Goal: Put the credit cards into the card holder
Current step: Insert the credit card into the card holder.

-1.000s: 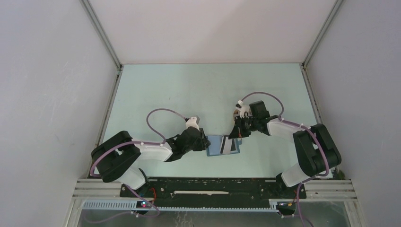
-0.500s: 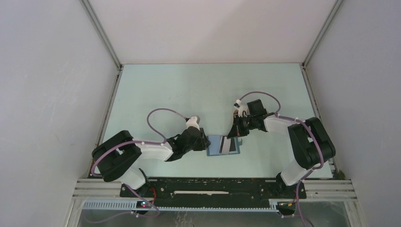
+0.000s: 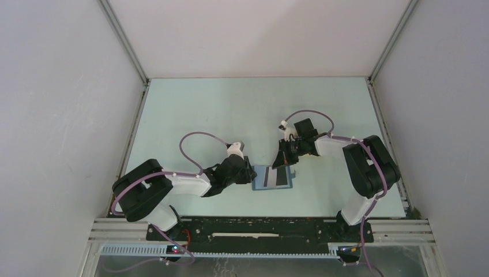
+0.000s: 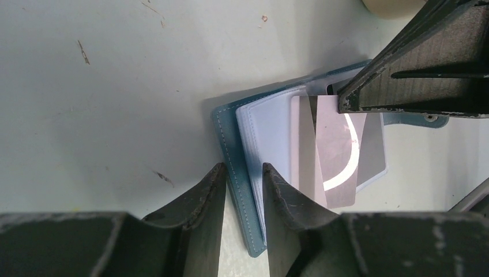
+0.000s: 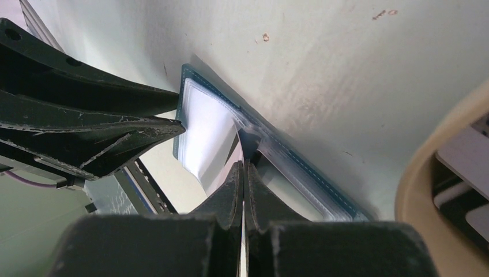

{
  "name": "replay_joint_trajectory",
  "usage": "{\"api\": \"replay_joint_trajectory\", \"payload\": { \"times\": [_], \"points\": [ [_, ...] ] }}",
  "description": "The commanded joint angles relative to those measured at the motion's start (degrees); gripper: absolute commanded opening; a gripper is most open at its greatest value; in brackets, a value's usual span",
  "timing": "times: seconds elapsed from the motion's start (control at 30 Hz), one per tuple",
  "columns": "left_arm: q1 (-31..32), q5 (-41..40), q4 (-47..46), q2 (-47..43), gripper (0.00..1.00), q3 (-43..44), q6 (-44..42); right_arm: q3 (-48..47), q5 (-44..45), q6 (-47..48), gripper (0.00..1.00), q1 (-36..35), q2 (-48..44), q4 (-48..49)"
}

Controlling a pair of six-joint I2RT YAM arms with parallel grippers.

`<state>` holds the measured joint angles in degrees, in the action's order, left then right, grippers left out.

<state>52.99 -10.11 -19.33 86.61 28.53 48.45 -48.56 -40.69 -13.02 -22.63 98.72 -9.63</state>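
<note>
The teal-blue card holder [image 3: 260,173] lies open on the table between my arms. My left gripper [image 3: 251,174] is partly open at its left edge; in the left wrist view [image 4: 242,173] the stitched cover [image 4: 222,130] and the light pockets sit between the fingers. My right gripper [image 3: 281,163] is shut on a grey credit card [image 4: 340,144] with a white arc, held on edge with its end in the holder's pockets. In the right wrist view [image 5: 243,167] that card shows edge-on between the pressed fingers, over the open holder [image 5: 300,167].
A beige oval tray [image 5: 427,173] sits just right of the holder, with more cards [image 5: 464,153] in it; in the top view my right arm hides most of it. Grey walls enclose the table on three sides.
My right gripper has moved left and down toward the holder with the card, and the right forearm has swung left. My left gripper has kept its place.
</note>
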Motion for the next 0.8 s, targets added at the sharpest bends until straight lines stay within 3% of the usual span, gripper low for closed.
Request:
{"api": "replay_joint_trajectory", "payload": {
  "times": [0.0,0.4,0.57,0.77],
  "points": [
    [0.45,1.66,1.97,1.52,0.35,1.17,-1.72,-2.22,-0.34,0.94,0.00,-1.61,1.99,-2.23],
    [0.50,3.92,-2.05,-0.07,0.38,-0.74,-2.93,-6.12,-2.84,3.17,0.16,-2.33,4.73,-5.16],
    [0.51,4.67,-3.21,-2.78,0.42,-2.43,-3.57,-6.49,-2.81,4.05,0.24,-2.16,4.39,-5.74],
    [0.53,1.69,2.91,-9.58,0.53,-3.02,-5.53,-7.03,-2.91,4.65,0.30,-2.06,4.84,-6.54]
  ]
}}
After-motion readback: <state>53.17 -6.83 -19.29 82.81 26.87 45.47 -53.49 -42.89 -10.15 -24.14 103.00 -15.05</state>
